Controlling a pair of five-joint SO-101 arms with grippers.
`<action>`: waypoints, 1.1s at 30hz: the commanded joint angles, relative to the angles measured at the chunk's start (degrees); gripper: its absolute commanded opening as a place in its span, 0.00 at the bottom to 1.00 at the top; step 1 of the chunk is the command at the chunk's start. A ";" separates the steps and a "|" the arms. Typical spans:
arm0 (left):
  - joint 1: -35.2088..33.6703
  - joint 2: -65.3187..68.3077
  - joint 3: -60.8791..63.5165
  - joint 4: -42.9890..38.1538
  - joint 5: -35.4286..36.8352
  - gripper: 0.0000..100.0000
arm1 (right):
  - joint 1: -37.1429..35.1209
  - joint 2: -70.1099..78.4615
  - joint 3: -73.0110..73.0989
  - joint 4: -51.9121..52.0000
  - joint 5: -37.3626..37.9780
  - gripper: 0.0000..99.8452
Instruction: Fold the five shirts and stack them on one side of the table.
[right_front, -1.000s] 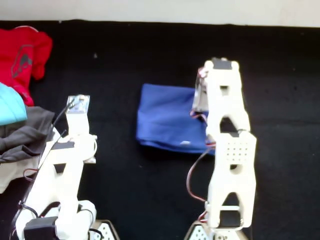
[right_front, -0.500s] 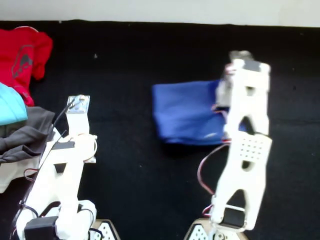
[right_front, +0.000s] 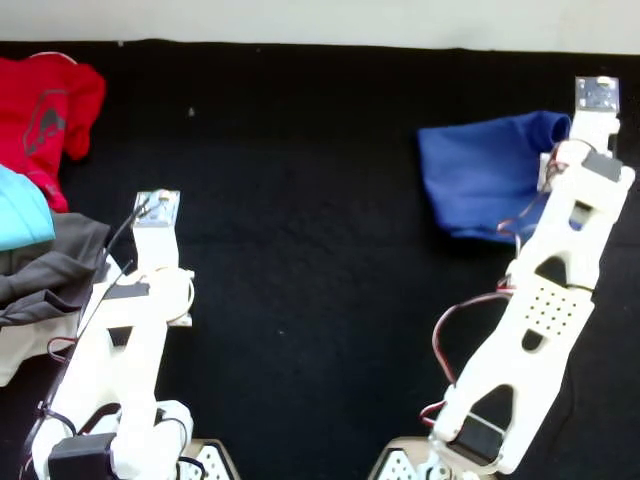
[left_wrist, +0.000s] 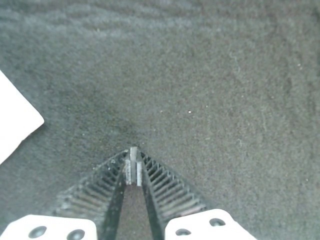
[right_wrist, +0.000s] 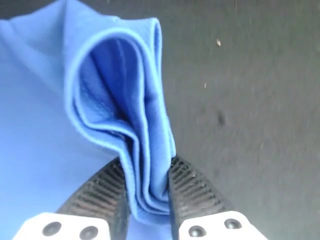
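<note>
A folded blue shirt (right_front: 478, 172) lies at the far right of the black table, its right edge pinched by my right gripper (right_front: 560, 160). In the right wrist view the layered blue shirt (right_wrist: 115, 115) edge sits clamped between the ribbed fingers (right_wrist: 102, 187). My left gripper (left_wrist: 133, 162) is shut with nothing in it, over bare black cloth. The left arm (right_front: 140, 300) stands at the near left. A red shirt (right_front: 45, 110), a light blue shirt (right_front: 20, 210) and a grey shirt (right_front: 55, 270) lie heaped at the left edge.
A pale garment (right_front: 20, 350) shows under the heap at the left edge. The black table cloth (right_front: 300, 250) spreads between the two arms. The table's far edge (right_front: 320, 42) meets a light wall.
My right gripper has dragged the folded blue shirt from the table's middle to the far right. The left arm has kept still.
</note>
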 joint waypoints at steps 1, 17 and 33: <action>-0.04 0.22 -1.45 0.18 0.18 0.01 | 0.40 0.40 -3.21 -3.65 1.67 0.01; -0.04 0.22 -1.45 0.18 0.18 0.01 | 2.95 -10.24 -3.30 4.18 -11.34 0.20; -0.04 0.22 -1.45 0.18 0.18 0.01 | -1.54 -35.65 -3.30 32.92 -11.69 0.20</action>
